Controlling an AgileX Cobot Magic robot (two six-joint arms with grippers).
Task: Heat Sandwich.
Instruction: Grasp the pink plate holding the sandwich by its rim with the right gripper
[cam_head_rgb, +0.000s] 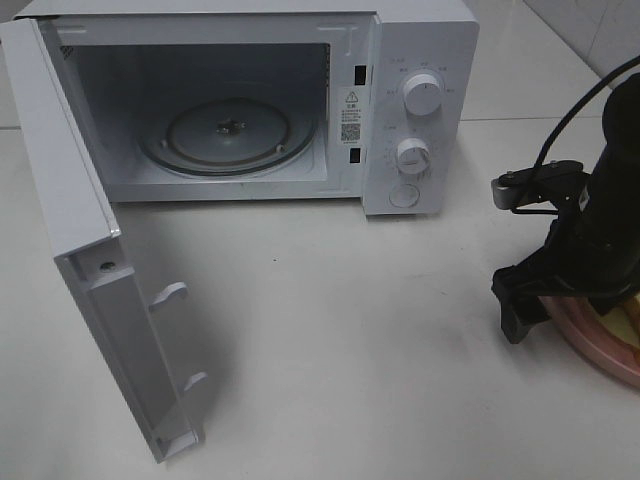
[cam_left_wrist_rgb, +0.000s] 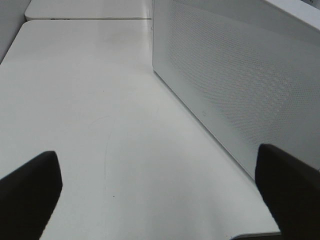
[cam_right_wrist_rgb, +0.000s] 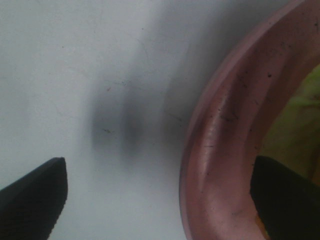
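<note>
The sandwich (cam_head_rgb: 630, 325) sits at the near right edge of the table (cam_head_rgb: 330, 330), on a round pink plate (cam_head_rgb: 590, 345). From where I stand only a yellowish-green sliver of it shows. The black right arm hangs over it and covers the rest. The right gripper (cam_right_wrist_rgb: 160, 200) is spread wide and grasps nothing. One finger (cam_head_rgb: 513, 315) is down outside the plate on its left side and the other is over the plate's inside, so the pink rim lies between them. I cannot tell whether either finger touches it. A black cable (cam_head_rgb: 570, 115) loops up behind the arm.

The left gripper (cam_left_wrist_rgb: 159, 195) is out of sight from above. Its own camera shows it released too, fingers wide apart over bare white tabletop, just beside a white panel with fine dots (cam_left_wrist_rgb: 235, 85).

At the near left the microwave door (cam_head_rgb: 60, 180) is swung fully open and juts towards me, well off to the side of the plate. Only table surface lies between the plate and the oven opening.

Farther back stands the white microwave (cam_head_rgb: 440, 40), with the glass turntable (cam_head_rgb: 228, 135) lying flat in its open cavity. On its right-hand panel are two round knobs, upper (cam_head_rgb: 422, 97) and lower (cam_head_rgb: 412, 155), above a round button (cam_head_rgb: 404, 195).
</note>
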